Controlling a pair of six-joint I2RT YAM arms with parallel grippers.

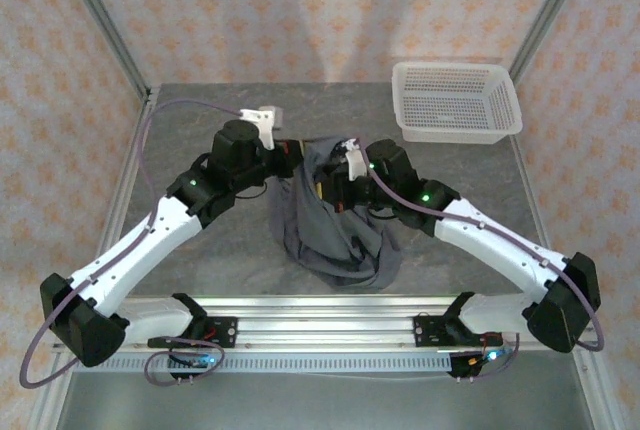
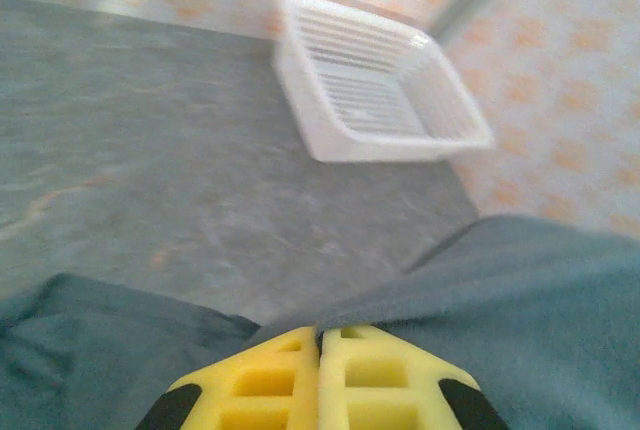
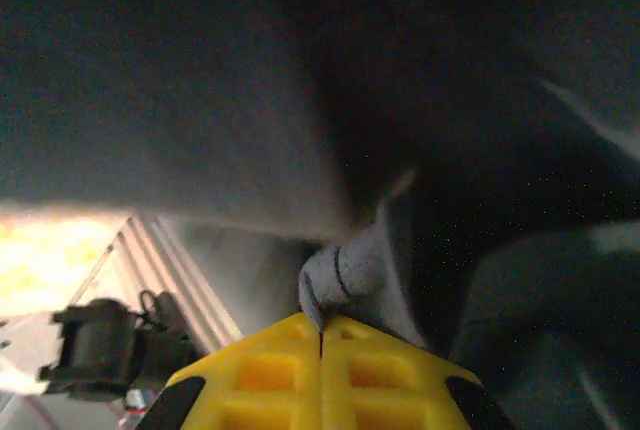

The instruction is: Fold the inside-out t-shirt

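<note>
left gripper (image 2: 320, 338): yellow pads pressed together, grey cloth meeting at their tip; looks pinched.
right gripper (image 3: 321, 325): pads clamped on a rolled fold of cloth.
t-shirt (image 1: 335, 235): mid-bench, bunched, hung between both grippers, drooping toward the near edge; long axis far-to-near.
nearer arm: neither, both at its top.
fabric: soft, matte, wrinkly slate grey.
basket (image 1: 457, 100): white plastic mesh, far right, well apart.
bench (image 1: 200, 130): smooth, mottled grey.
</note>
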